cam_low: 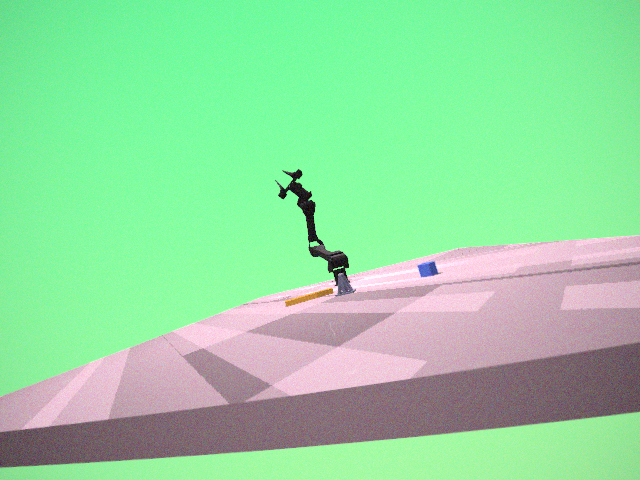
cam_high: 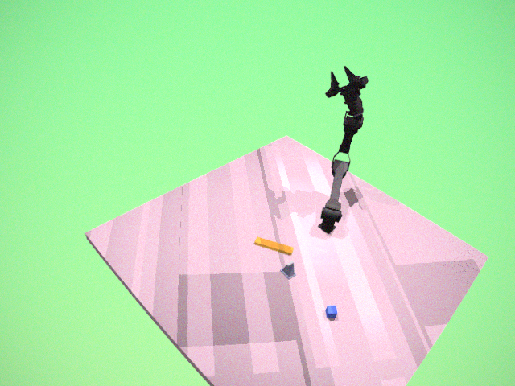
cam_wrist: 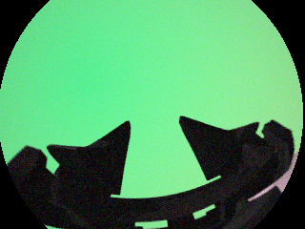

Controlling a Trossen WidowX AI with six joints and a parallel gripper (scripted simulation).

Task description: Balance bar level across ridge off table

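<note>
An orange bar lies flat on the table, close beside the ridge and not on it. The ridge, a small grey-blue wedge, stands upright on the table with nothing on top. My gripper is open and empty, raised high above the table and far from the bar and ridge. The wrist view shows only the two dark fingers, apart, against the green background; neither bar nor ridge shows there.
A blue cube sits on the table, away from the ridge on the side opposite the bar. The arm's base stands near the bar and ridge. The pink table has patchy shading and straight outer edges.
</note>
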